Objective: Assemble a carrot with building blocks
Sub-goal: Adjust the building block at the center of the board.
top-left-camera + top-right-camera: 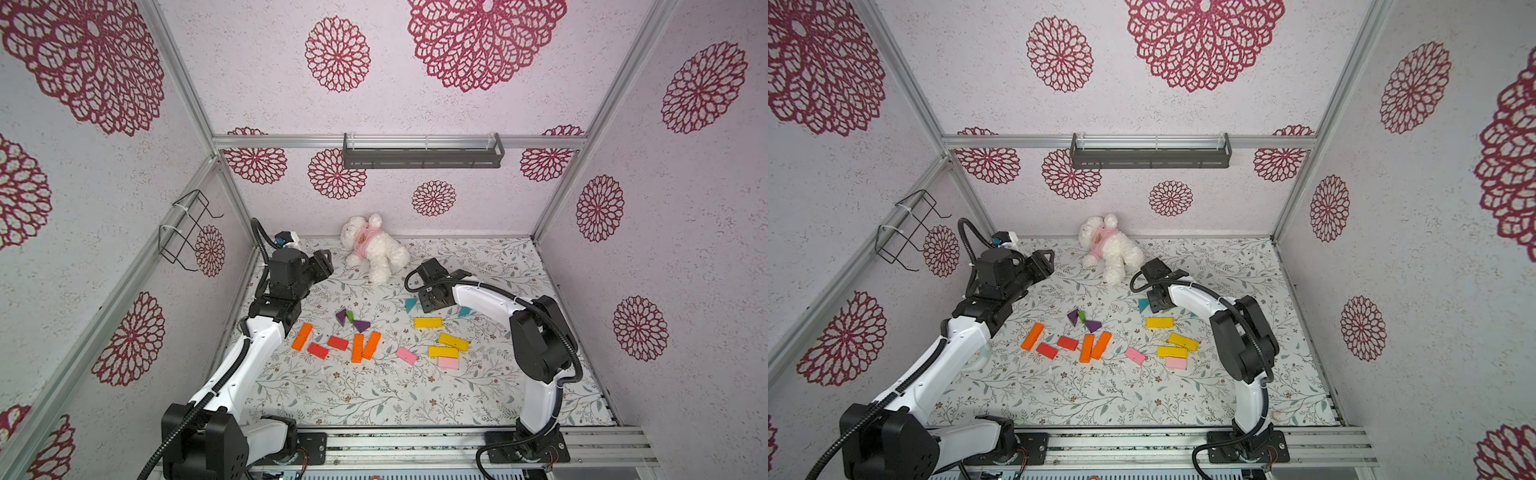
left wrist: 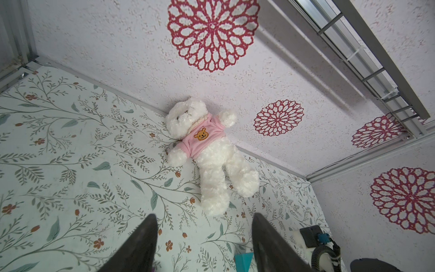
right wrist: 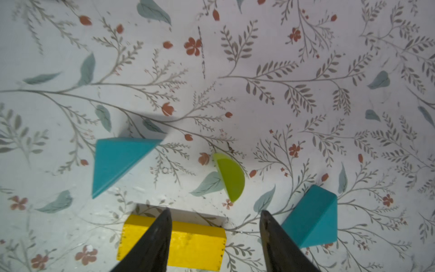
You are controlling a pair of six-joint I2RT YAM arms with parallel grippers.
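Note:
The building blocks lie scattered on the floral table. In both top views there are orange bars (image 1: 302,336) (image 1: 1087,348), red bars (image 1: 338,343), purple triangles (image 1: 361,325) with a lime piece (image 1: 350,316), yellow bars (image 1: 428,322) (image 1: 1159,323) and pink bars (image 1: 407,355). My right gripper (image 1: 436,305) (image 3: 215,212) points down, open and empty, between two teal triangles (image 3: 117,160) (image 3: 315,219). A lime half-round block (image 3: 231,175) lies just ahead of it and a yellow bar (image 3: 195,245) under it. My left gripper (image 1: 326,262) (image 2: 204,216) hangs open and empty, facing the bear.
A white plush bear in a pink top (image 1: 374,249) (image 2: 207,150) lies against the back wall. A black wire rack (image 1: 187,232) hangs on the left wall and a grey shelf (image 1: 422,156) on the back wall. Walls close in three sides of the table.

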